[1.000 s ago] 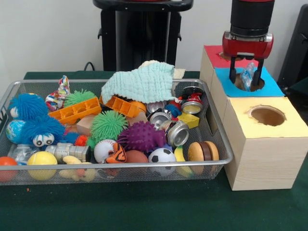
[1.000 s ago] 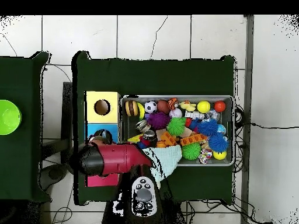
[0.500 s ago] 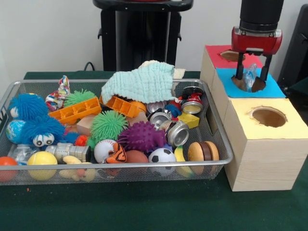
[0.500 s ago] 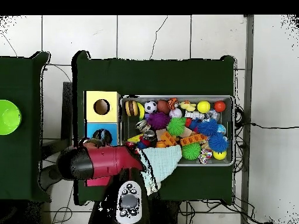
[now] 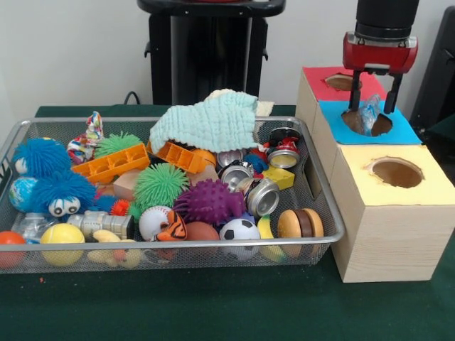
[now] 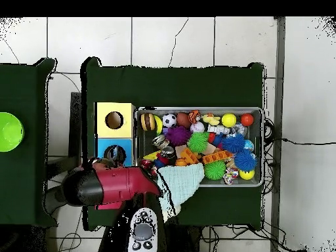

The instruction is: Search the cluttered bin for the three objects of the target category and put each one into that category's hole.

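Observation:
The wire mesh bin (image 5: 334, 226) is full of toys; it also shows in the overhead view (image 6: 199, 110). My gripper (image 5: 371, 106) hangs open just above the blue-surround hole (image 5: 398, 131) on the wooden box. A see-through plastic bottle (image 5: 368, 114) stands in that hole, its top sticking out between my fingers but free of them. Another see-through bottle (image 5: 28, 225) lies at the bin's front left corner beside an orange ball. In the overhead view my red arm (image 6: 118, 184) covers the gripper next to the blue hole (image 6: 115, 153).
The red-surround hole (image 5: 340, 82) lies behind the blue one, the yellow-surround hole (image 5: 395, 171) in front. A pale green cloth (image 5: 210, 121) drapes the bin's back rim. Shiny cans (image 5: 261, 197) lie toward the bin's right end. A green bowl (image 6: 8, 131) sits on a side table.
My gripper has risen from the blue hole; the bottle stays standing in the hole. In the overhead view the arm has shifted only slightly.

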You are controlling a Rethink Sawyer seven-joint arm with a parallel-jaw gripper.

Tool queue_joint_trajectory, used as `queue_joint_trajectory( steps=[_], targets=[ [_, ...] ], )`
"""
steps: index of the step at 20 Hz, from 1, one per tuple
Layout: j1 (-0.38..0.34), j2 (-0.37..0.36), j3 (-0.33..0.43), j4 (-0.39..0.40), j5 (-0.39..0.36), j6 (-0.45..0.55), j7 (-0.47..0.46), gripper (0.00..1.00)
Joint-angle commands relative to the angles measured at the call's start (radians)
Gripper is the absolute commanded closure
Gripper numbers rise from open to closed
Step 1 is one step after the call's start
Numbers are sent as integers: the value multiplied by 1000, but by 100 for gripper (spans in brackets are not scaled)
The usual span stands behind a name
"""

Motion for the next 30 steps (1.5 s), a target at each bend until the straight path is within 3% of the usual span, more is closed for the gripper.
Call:
queue_joint_trajectory(
  steps=[1, 5, 6, 14, 30],
  targets=[
    [-22, -42, -16, 56, -6, 142, 93, 0],
    [-33, -92, -11, 63, -6, 263, 57, 0],
    [-29, -100, -13, 65, -2, 279, 67, 100],
    [-29, -111, -4, 23, 14, 317, 92, 100],
    [-90, 80, 33, 21, -54, 8, 73, 100]
  ],
)
